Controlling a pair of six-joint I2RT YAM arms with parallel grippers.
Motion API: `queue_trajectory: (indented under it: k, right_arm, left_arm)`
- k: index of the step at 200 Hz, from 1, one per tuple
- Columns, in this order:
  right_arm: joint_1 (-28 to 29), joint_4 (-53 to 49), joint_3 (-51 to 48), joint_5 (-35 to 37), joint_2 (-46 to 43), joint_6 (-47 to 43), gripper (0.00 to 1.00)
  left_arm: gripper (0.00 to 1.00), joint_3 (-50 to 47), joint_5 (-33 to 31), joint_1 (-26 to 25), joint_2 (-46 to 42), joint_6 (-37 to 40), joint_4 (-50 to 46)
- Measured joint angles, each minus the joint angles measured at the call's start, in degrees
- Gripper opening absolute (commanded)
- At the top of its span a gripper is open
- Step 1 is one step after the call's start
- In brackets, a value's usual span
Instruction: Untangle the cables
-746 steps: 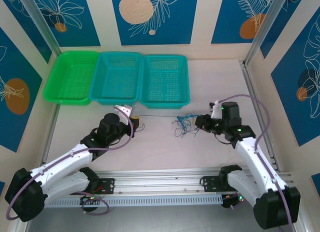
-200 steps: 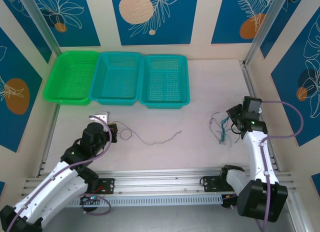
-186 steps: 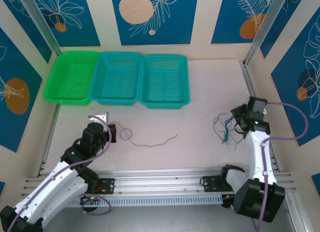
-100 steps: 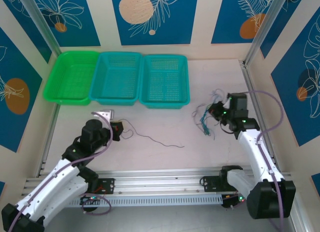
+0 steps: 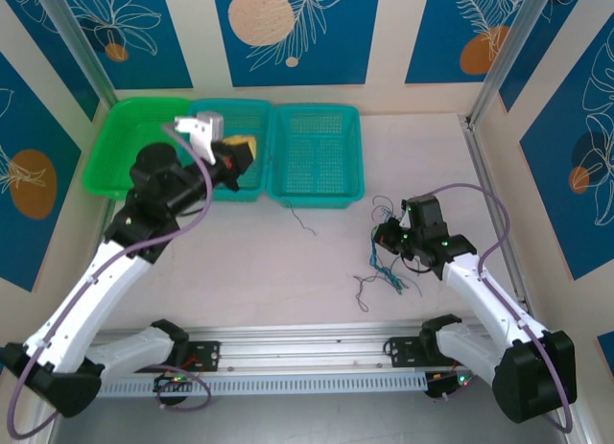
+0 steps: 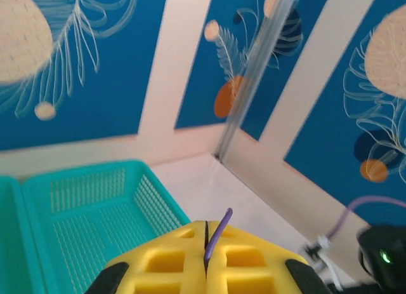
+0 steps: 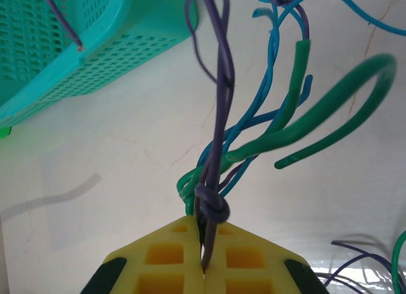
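Cables (image 5: 386,268): most sat in one tangled bunch at the right gripper (image 5: 391,245), right-centre of the table (image 5: 240,271), with loose ends trailing toward the near rail. Right wrist view: right gripper (image 7: 204,240) pads were fully closed, pinching a purple-grey cable (image 7: 219,116) just below a small knot (image 7: 212,210). Teal-green cables (image 7: 298,132) and blue cables (image 7: 269,103) looped up from the same spot, wound around one another. Couldn't tell whether the green and blue ones were actually in the pinch. The bunch hung over bare table, near the right-hand teal basket (image 7: 95,59) but apart from it.

A single strand (image 5: 299,219) lay separate from the bunch, a thin dark line running down from the near rim of the right-hand teal basket (image 5: 317,200) toward the table; contact unclear. In the right wrist view a thin purple strand end showed against the basket mesh.

Left gripper (image 5: 242,158) was raised over the middle teal basket (image 5: 216,192), which sat beside the green basket (image 5: 101,180). Left wrist view: left gripper (image 6: 206,246) pads were pressed together with a short purple stub (image 6: 219,225) sticking out between them. Couldn't trace that stub to the single strand in the top view.
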Motion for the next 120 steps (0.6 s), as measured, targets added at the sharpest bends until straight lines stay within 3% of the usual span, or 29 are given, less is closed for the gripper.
queue_trajectory:
  k: [35, 86, 120]
  right_arm:
    - [0.7, -1.0, 0.1, 0.2, -2.0, 0.0, 0.0]
    - [1.0, -1.8, 1.4, 0.1, -1.8, 0.4, 0.0]
    - [1.3, -2.8, 3.8, 0.1, -1.3, 0.1, 0.0]
  left_arm:
    - [0.0, 18.5, -10.6, 2.8, 10.0, 6.6, -7.1]
    - [0.0, 46.2, -15.5, 21.1, 27.4, 6.9, -17.5]
    - [0.0, 62.2, -15.3, 29.7, 38.9, 4.0, -25.0]
